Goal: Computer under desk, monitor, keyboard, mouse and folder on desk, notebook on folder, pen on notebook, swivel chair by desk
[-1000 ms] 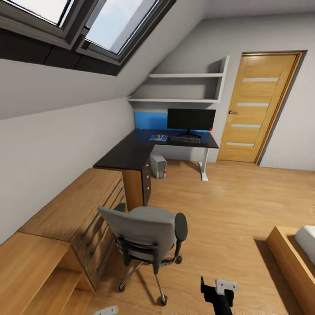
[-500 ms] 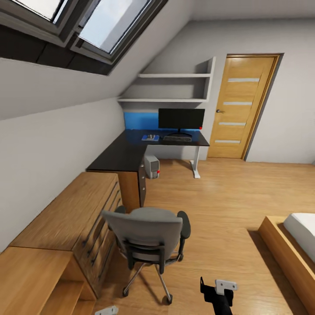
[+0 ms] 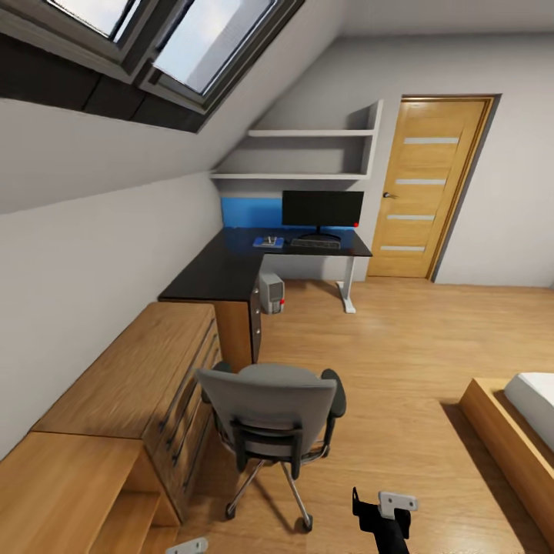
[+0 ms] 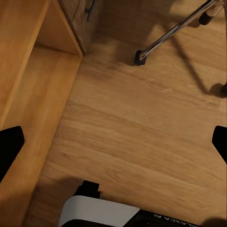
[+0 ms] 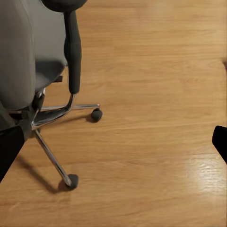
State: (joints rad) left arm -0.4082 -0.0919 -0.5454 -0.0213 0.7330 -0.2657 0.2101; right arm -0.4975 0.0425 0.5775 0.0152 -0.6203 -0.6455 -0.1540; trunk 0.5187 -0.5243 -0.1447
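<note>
Head view takes in the bedroom with its sloped grey ceiling, skylights and an oak door on the far wall. Against the left wall runs low light-wood shelving, and beyond it stands the L-shaped desk with a glossy black top. A bed corner shows at the right edge. Nearest the robot, the swivel chair stands on the wood floor with its back toward the camera, just beside the shelving and well apart from the desk's far wing. On that wing the monitor stands upright, with the keyboard lying just in front of it. Beside the keyboard lies the blue folder with something small and pale on top, too small to name. The computer stands on the floor under the desk, next to the drawer unit.

Both wrist views show dark fingertips at opposite edges over bare floor: the left gripper and the right gripper are spread wide and hold nothing. The chair's metal base is near the right gripper.
</note>
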